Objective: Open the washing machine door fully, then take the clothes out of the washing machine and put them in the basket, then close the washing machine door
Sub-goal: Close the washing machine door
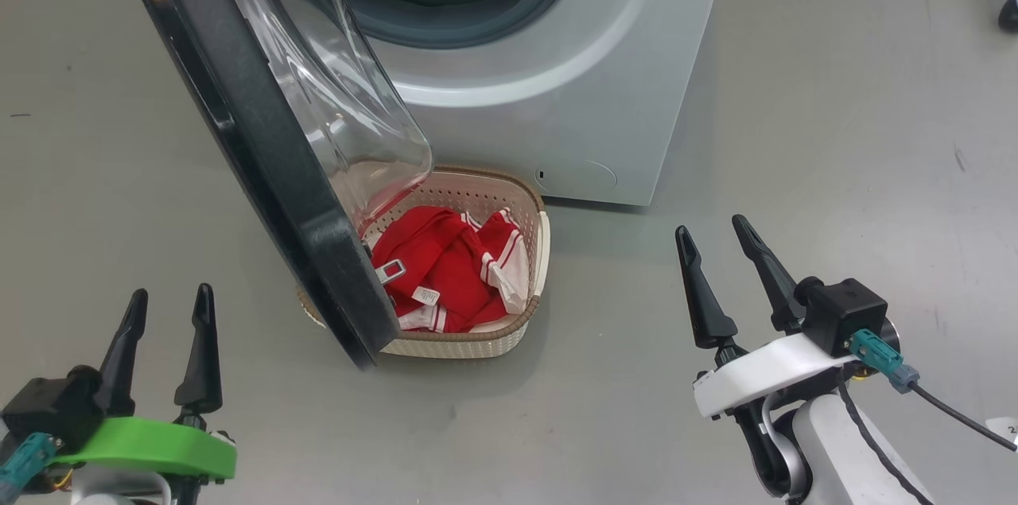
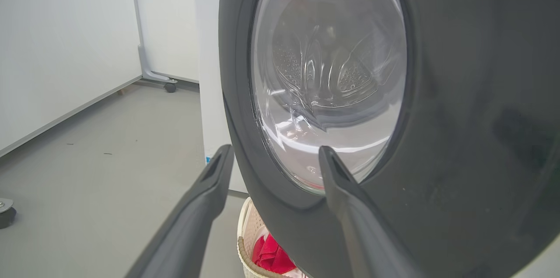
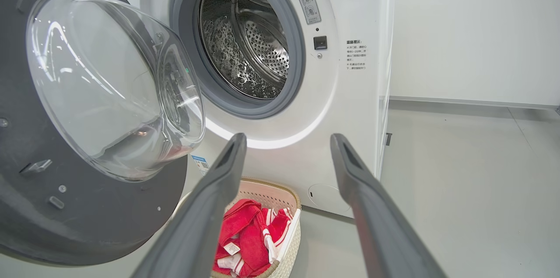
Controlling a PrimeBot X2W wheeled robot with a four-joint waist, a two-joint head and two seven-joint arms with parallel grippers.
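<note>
The clothes [image 1: 445, 266] are lying in the basket [image 1: 477, 346] on the floor, which is sitting just in front of the washing machine [image 1: 573, 91] and partly under the swung-out door [image 1: 254, 131]. The drum [image 3: 249, 41] is looking empty, so closing the door is likely the step in hand. The left claw [image 1: 172, 292] is sitting released, fingers spread, facing the door's outer side and gripping nothing. The right claw [image 1: 710, 225] is hanging released and empty on the basket's other side. Closing well is probably calling for a steady push on the black rim rather than the glass, following the hinge's arc until the latch is catching. The robot should also be watching that the door's lower edge is clearing the basket.
</note>
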